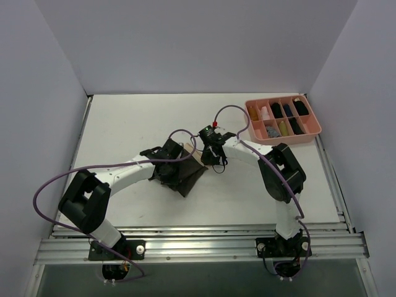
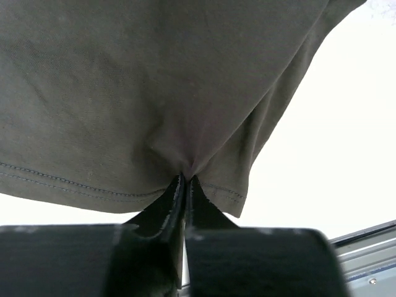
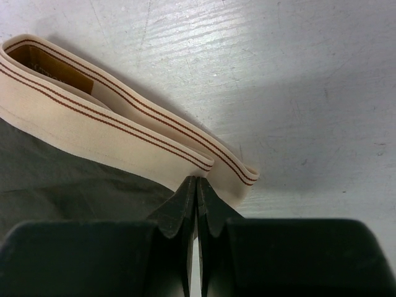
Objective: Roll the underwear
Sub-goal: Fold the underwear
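Observation:
The underwear (image 1: 190,175) lies near the middle of the table as a dark olive-brown cloth (image 2: 124,93). Its cream waistband (image 3: 93,120) with thin red stripes is folded flat at the far end. My left gripper (image 1: 171,164) sits over the cloth's left part. In the left wrist view this gripper (image 2: 185,177) is shut on a puckered pinch of fabric close to a stitched hem. My right gripper (image 1: 213,158) is at the cloth's right corner. In the right wrist view it (image 3: 197,180) is shut, tips against the waistband's lower edge near its folded end. No cloth shows between those fingers.
A pink compartment tray (image 1: 314,131) with small rolled bundles stands at the back right of the table. White walls close the table on the left, back and right. A metal rail (image 1: 198,244) runs along the near edge by the arm bases.

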